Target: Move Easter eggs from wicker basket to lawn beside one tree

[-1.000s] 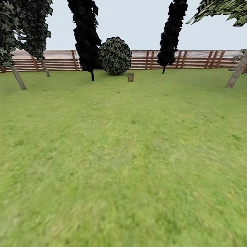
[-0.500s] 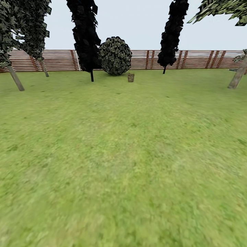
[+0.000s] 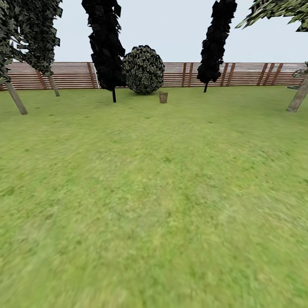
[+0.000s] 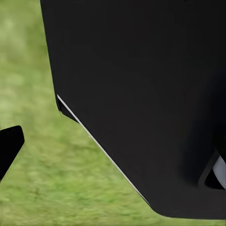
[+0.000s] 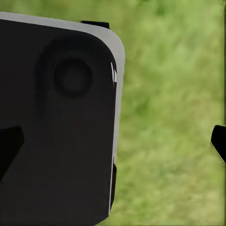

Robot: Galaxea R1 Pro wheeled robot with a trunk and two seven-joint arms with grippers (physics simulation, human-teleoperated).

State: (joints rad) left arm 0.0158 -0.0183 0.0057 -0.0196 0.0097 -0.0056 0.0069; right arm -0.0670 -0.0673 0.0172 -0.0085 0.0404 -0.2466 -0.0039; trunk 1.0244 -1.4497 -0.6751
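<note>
— Rolled forward over the lawn (image 3: pixel 162 205); shifted whole view accordingly. Gripper status?
— Kept right gripper (image 5: pixel 113 143) spread, empty, for transit; same for left gripper (image 4: pixel 10 146). Spotted possible wicker basket (image 3: pixel 163 97) far ahead, beside bush (image 3: pixel 144 69).

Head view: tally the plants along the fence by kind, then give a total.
Dark narrow trees: 2
Round bushes: 1
Trees with pale leaning trunks: 3
Total: 6
</note>
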